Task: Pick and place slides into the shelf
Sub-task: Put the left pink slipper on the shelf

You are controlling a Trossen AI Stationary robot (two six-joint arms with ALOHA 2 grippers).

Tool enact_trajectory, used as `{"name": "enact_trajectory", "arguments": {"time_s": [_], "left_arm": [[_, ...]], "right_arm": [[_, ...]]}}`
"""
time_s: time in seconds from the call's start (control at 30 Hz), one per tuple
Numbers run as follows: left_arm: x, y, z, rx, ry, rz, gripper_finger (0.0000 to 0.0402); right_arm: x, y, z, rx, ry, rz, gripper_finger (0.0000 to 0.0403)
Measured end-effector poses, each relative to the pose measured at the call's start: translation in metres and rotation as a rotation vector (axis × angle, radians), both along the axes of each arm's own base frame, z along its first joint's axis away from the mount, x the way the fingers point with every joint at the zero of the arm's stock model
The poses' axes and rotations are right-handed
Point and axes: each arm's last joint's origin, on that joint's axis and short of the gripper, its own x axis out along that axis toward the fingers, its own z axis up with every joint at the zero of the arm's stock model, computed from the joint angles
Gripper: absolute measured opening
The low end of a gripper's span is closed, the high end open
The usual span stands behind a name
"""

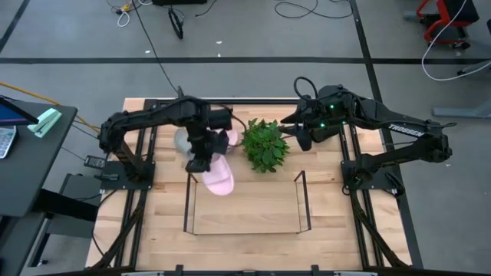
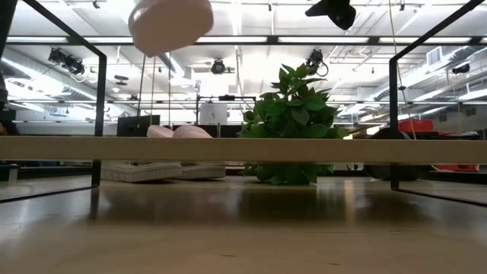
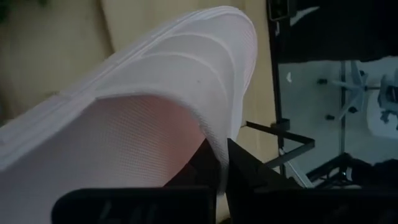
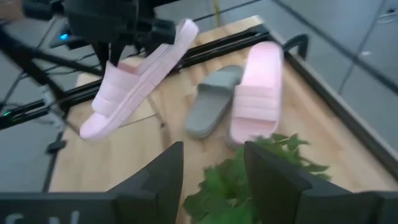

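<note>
Above the thin dark metal-rod shelf [image 1: 247,203], the left gripper [image 1: 201,159] clamps a pale pink slide sandal [image 1: 218,178]; the right wrist view shows the open right gripper [image 4: 212,167] and a grey slide sandal [image 4: 211,99].

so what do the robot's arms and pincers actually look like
Both arms are dark, near-black, built from chunky jointed segments. The right arm carries white lettering along its link, small green lights near the wrist and a looping black cable. The left arm is plain black. The right pincer has two flat, dark, blade-like fingers.
</note>
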Motion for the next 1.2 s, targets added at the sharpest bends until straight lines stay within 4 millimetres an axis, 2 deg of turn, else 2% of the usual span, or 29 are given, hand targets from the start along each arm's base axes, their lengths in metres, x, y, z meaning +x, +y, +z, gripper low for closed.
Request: {"name": "enact_trajectory", "arguments": {"time_s": [0.2,0.33,0.43,0.57,0.63,0.83,1.0,1.2], "left_arm": [[0.007,-0.020,-0.007,-0.011,0.045,-0.020,0.0014],[0.012,-0.033,-0.011,-0.015,0.069,-0.029,0.0012],[0.015,-0.042,-0.014,-0.018,0.086,-0.031,0.0011],[0.022,-0.057,-0.020,-0.022,0.095,-0.028,0.0015],[0.026,-0.065,-0.023,-0.035,0.090,-0.040,0.0016],[0.033,-0.084,-0.033,-0.058,0.113,-0.093,0.0011],[0.041,-0.091,-0.044,-0.071,0.134,-0.104,0.0017],[0.054,-0.100,-0.065,-0.135,0.203,-0.136,0.0011]], "right_arm": [[0.000,0.017,-0.004,0.002,0.046,0.142,0.0170],[0.001,0.035,-0.007,-0.049,0.071,0.260,0.0150],[0.002,0.049,-0.007,-0.070,0.072,0.336,0.0116],[0.002,0.067,-0.007,-0.099,0.070,0.400,0.0037],[0.002,0.074,-0.007,-0.134,0.067,0.422,0.0011],[0.001,0.091,-0.006,-0.204,0.049,0.459,0.0006],[0.000,0.101,-0.005,-0.242,0.030,0.488,0.0006],[0.000,0.108,-0.005,-0.291,0.032,0.451,0.0003]]}}
